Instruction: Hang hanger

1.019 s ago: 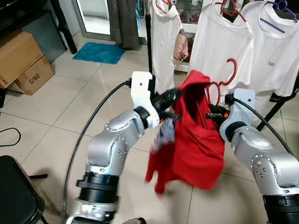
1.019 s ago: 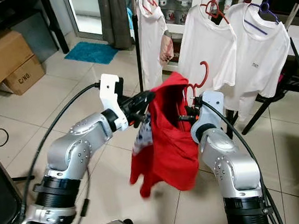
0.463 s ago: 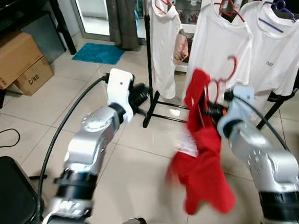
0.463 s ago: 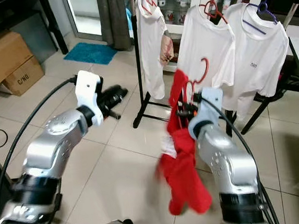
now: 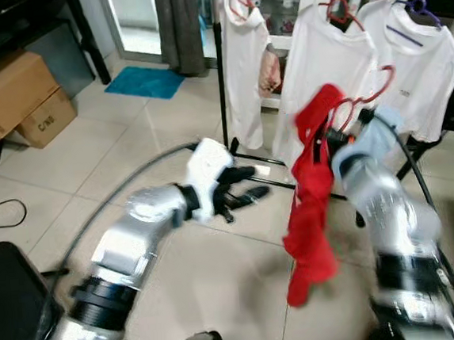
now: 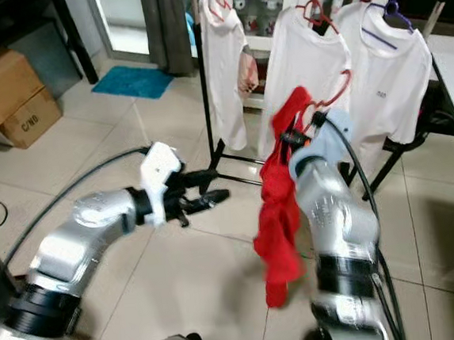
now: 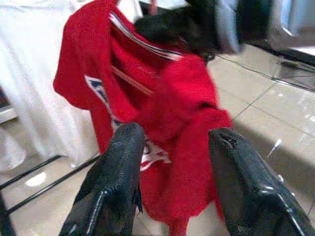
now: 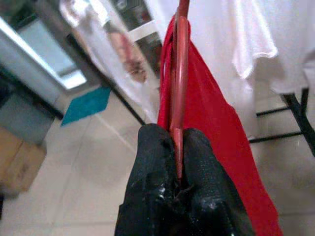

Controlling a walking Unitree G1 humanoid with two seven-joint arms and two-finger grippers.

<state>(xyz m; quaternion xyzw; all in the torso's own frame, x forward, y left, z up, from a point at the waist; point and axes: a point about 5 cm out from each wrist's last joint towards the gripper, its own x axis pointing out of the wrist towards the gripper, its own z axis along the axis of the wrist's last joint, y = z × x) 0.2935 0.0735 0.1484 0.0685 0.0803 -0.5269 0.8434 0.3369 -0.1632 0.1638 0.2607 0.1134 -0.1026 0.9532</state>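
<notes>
Right gripper (image 8: 178, 147) is up at chest height, its two black fingers (image 8: 152, 162) pinched tight onto the red hanger (image 8: 179, 73), the wire running straight up between the pads. From that hanger a red shirt (image 5: 312, 186) hangs down in a long, bunched drape, falling beside the silver right forearm (image 5: 380, 196) toward the tiled floor (image 5: 129, 147). The hanger's hook (image 5: 382, 81) curls up just in front of the white shirts.

Over to the left gripper (image 5: 240, 186): fingers spread apart, gripping nothing, pointed across toward the red shirt but well short of it. In the left wrist view both black fingers (image 7: 118, 182) frame the red cloth with a clear gap between them, and the shirt's striped collar (image 7: 142, 42) shows near the top.

Behind the red shirt stands the clothes rack (image 5: 220, 67), a dark upright pole with a rail along the top. Three white shirts hang there: one (image 5: 246, 65) by the pole on a red hanger, one (image 5: 320, 50) in the middle on a red hanger, one (image 5: 428, 65) at the far right on a purple hanger (image 5: 419, 6).

Further out, a blue mat (image 5: 145, 82) lies by the doorway, cardboard boxes (image 5: 14, 101) sit at the far left, and a black chair seat (image 5: 8, 308) shows at the lower left.
</notes>
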